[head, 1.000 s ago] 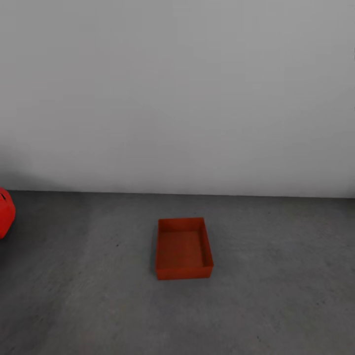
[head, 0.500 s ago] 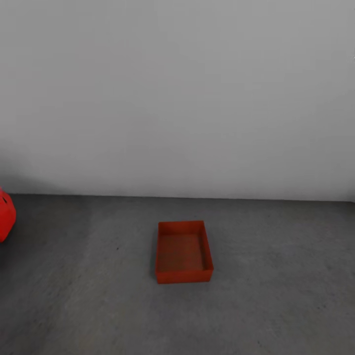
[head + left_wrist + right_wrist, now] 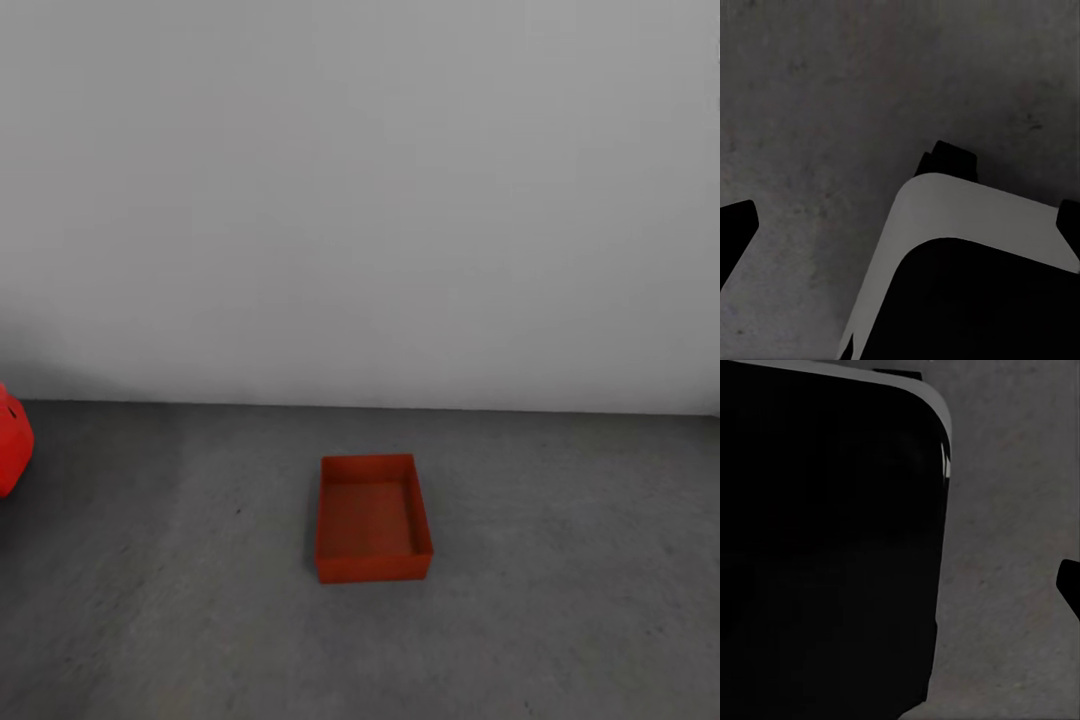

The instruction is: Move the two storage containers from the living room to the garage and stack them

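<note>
One orange-red storage container (image 3: 372,518) stands upright and empty on the dark grey concrete floor (image 3: 560,600) of the garage, a little in front of the pale grey wall (image 3: 360,200) in the head view. In the left wrist view my left gripper (image 3: 900,221) hangs over the bare concrete, its two dark fingertips (image 3: 735,225) far apart at the picture's edges, open and holding nothing. In the right wrist view my right gripper (image 3: 900,585) shows one dark fingertip (image 3: 1071,585) at the far edge, with nothing held. Neither gripper is near the container.
A rounded red part of the car (image 3: 12,440) juts in at the left edge of the head view. The robot's own dark base with a pale rim (image 3: 967,217) lies under both wrist cameras. Bare concrete lies on all sides of the container.
The whole head view has shifted a little: the wall's foot and the container sit slightly lower in the picture, so the camera moved. The container itself lies where it was.
</note>
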{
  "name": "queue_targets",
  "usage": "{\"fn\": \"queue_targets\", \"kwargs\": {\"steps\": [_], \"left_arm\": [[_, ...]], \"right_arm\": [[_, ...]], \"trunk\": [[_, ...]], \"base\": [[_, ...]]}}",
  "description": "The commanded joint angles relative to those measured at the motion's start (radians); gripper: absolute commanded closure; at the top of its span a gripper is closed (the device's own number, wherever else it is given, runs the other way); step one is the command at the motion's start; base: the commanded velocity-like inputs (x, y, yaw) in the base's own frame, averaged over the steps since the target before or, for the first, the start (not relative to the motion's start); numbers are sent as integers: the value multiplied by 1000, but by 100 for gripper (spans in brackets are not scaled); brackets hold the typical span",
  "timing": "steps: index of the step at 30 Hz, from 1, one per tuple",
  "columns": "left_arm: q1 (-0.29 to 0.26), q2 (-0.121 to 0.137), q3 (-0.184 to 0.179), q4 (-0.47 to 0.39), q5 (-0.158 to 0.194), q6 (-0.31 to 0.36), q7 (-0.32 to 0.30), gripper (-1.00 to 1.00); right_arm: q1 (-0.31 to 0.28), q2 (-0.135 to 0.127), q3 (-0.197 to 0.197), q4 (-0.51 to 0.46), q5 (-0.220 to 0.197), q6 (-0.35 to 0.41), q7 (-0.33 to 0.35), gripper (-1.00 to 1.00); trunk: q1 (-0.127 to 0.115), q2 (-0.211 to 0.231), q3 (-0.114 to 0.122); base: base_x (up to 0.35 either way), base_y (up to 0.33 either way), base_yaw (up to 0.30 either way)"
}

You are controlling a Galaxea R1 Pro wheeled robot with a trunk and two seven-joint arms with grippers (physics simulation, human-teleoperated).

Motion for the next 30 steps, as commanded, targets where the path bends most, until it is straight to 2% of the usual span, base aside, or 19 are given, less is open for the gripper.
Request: {"fn": "queue_targets", "kwargs": {"steps": [1, 7, 13, 14, 15, 17, 18, 19, 22, 23, 24, 26, 30], "left_arm": [[0, 0, -1, 1, 4, -3, 2, -100], [0, 0, -1, 1, 5, -3, 2, -100], [0, -2, 2, 1, 7, -2, -1, -100], [0, -6, 3, 1, 7, -3, -2, -100], [1, -32, 1, 4, 11, -1, -5, -100], [17, -42, 0, 5, 10, 1, -7, -100], [44, -48, -1, 5, 6, 1, -8, -100], [87, -57, -5, 4, -3, -2, -12, -100], [103, -60, -8, 4, -32, -11, -14, -100], [109, -63, -10, 4, -95, -17, -15, -100], [110, -64, -10, 4, -108, -19, -15, -100], [111, -65, -11, 4, -120, -22, -15, -100], [111, -58, -11, 4, -119, -22, -14, -100]], "right_arm": [[-1, 0, 8, 3, -6, -5, -2, -100], [-1, 1, 9, -2, -6, 6, -2, -100], [-1, 3, 8, -28, -7, 77, -3, -100], [-1, 2, 8, -33, -7, 82, -2, -100], [-1, 2, 5, -39, -11, 88, -1, -100], [-1, 2, 5, -40, -12, 89, 0, -100], [-1, 2, 5, -41, -13, 89, 4, -100], [-1, 2, 5, -41, -14, 90, 9, -100], [-1, 2, 4, -41, -14, 90, 11, -100], [-1, 2, 4, -41, -14, 89, 12, -100], [-1, 2, 4, -41, -15, 88, 12, -100], [-1, 2, 3, -41, -15, 88, 12, -100], [-1, 2, 3, -41, -15, 87, 12, -100]], "trunk": [[0, 0, 1], [0, 0, 11], [0, 0, 20], [0, 0, 22], [0, 0, 24], [0, 0, 27], [0, 0, 28], [0, 0, 30], [0, 0, 35], [0, 0, 37], [0, 0, 38], [0, 0, 41], [0, 0, 48]], "base": [[0, 0, 0], [0, 0, 0], [0, 0, 0], [0, 0, 0], [0, 0, 0], [0, 0, 0], [0, 0, 0], [0, 0, 0], [0, 0, 0], [0, 0, 0], [0, 0, 0], [0, 0, 0], [0, 0, 0]]}}
